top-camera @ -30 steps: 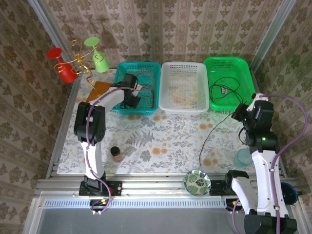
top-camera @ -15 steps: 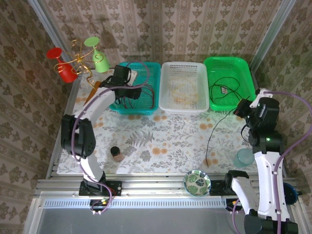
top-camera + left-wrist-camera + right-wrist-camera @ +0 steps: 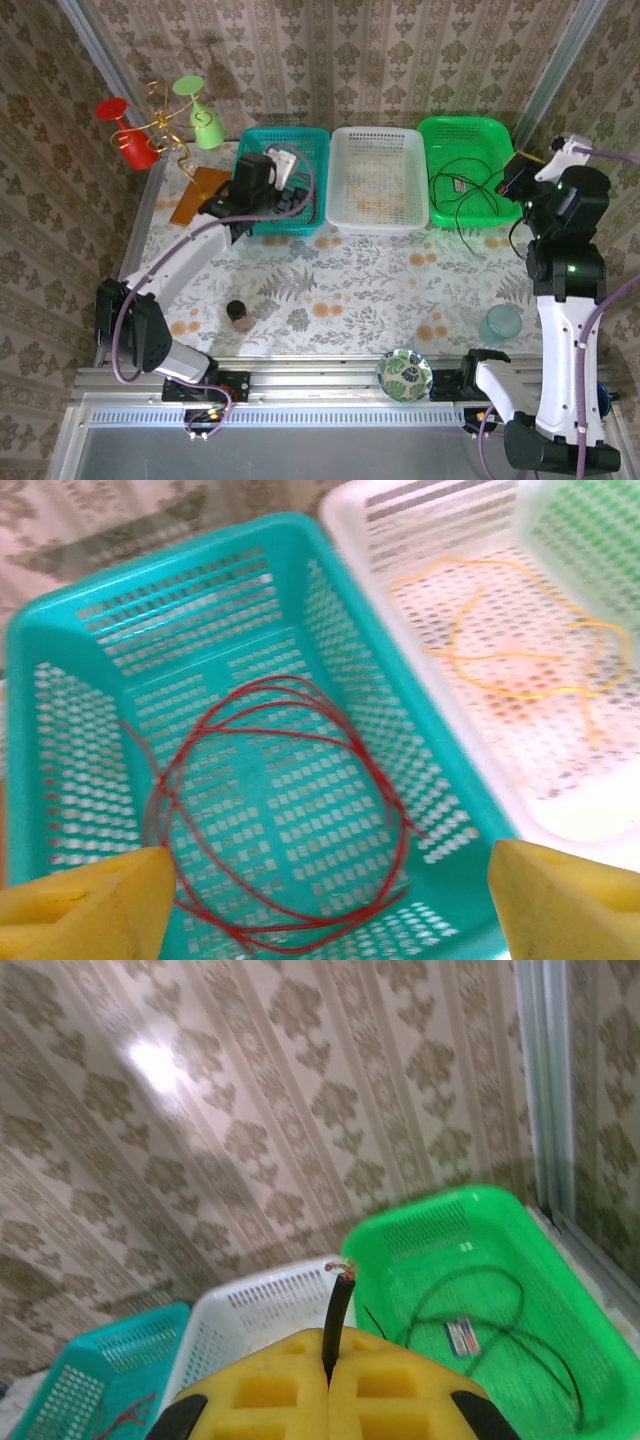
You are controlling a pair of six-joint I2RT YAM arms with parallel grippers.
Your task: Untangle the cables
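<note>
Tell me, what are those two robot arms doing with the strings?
They're sorting out a tangle, one colour per basket. The left fingers hang open over the teal basket, where a red cable lies coiled. The right fingers are shut on one end of a black cable, the rest looped in the green basket. A yellow cable lies in the white basket.

We see three baskets in a row at the back of the table [image 3: 340, 280]. The left cable [image 3: 262, 684] lies in the left basket [image 3: 285, 132], the middle cable [image 3: 530, 693] in the middle basket [image 3: 375, 131], the right cable [image 3: 455, 160] in the right basket [image 3: 465, 122]. Near us sit a jar [image 3: 239, 315], a bowl [image 3: 404, 372] and a cup [image 3: 499, 324], left to right.
</note>
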